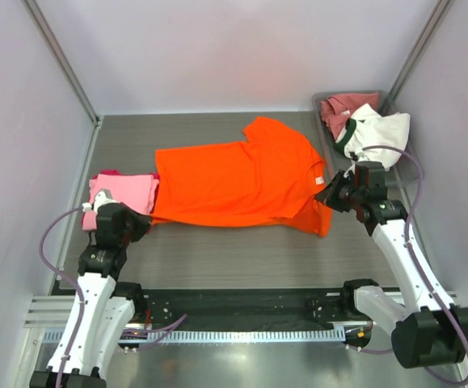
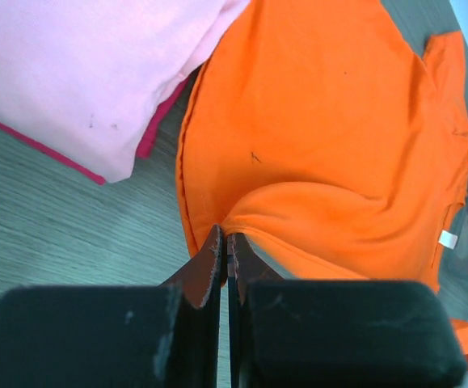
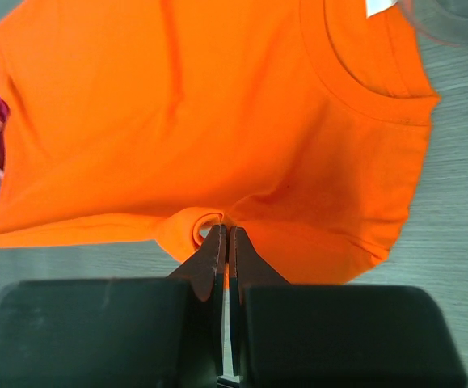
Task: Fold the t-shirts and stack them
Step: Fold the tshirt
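One grey table (image 1: 217, 259) is carrying everything you are working with. Across its middle, the orange t-shirt (image 1: 242, 182) is lying spread flat, its collar pointing to your right and its hem to your left. At the far right corner, a grey bin (image 1: 330, 99) is holding two crumpled shirts: the white t-shirt (image 1: 383, 129) with a dark green collar is lying short of the near edge, and the rose-red t-shirt (image 1: 343, 109) is sitting behind it. On your left, the light pink t-shirt (image 1: 124, 192) is resting folded on top of the magenta t-shirt (image 1: 108, 173), just beside the orange hem.

Your left gripper (image 2: 225, 238) is pinching the near hem corner of the orange t-shirt, fingers closed tight on the cloth. Your right gripper (image 3: 225, 234) is likewise clamping down on the near sleeve's rolled edge. A small white tag (image 1: 318, 179) is showing inside the collar.
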Controlling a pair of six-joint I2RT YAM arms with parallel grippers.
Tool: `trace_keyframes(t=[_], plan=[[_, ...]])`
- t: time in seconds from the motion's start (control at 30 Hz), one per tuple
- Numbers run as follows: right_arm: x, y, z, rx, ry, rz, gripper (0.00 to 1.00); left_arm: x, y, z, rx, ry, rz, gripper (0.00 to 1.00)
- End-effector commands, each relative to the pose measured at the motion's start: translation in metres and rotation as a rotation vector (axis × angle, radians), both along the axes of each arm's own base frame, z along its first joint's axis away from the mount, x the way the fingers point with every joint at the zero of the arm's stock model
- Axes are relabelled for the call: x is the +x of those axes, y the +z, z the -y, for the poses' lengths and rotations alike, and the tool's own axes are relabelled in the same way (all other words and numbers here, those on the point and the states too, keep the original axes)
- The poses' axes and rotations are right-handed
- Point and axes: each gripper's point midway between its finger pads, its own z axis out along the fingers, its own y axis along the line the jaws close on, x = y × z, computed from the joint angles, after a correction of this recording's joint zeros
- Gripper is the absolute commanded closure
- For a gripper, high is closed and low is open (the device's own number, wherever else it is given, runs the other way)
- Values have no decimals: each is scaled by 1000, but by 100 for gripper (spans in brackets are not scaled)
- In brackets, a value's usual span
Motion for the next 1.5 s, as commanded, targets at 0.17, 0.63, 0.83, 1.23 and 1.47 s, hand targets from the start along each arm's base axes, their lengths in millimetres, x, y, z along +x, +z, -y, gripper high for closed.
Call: trace_keyframes(t=[0.17,0.63,0.83,1.23,1.47], plan=[[53,20,8,-107,-71,81,99,21,-12,-3,3,30,-20,100],[108,25,14,-204,-63,43,99,45,-26,0,35,-9,-63,100],[123,22,14,-224,-54,22,99,62,-30,-2,60,-7,-97,100],[156,-3,7,-242,-10,-56,99,89,-50,-17,145,38,-178,100],[173,-18,3,-280,1,-91,99,101,-71,-16,187,-11,-244,100]])
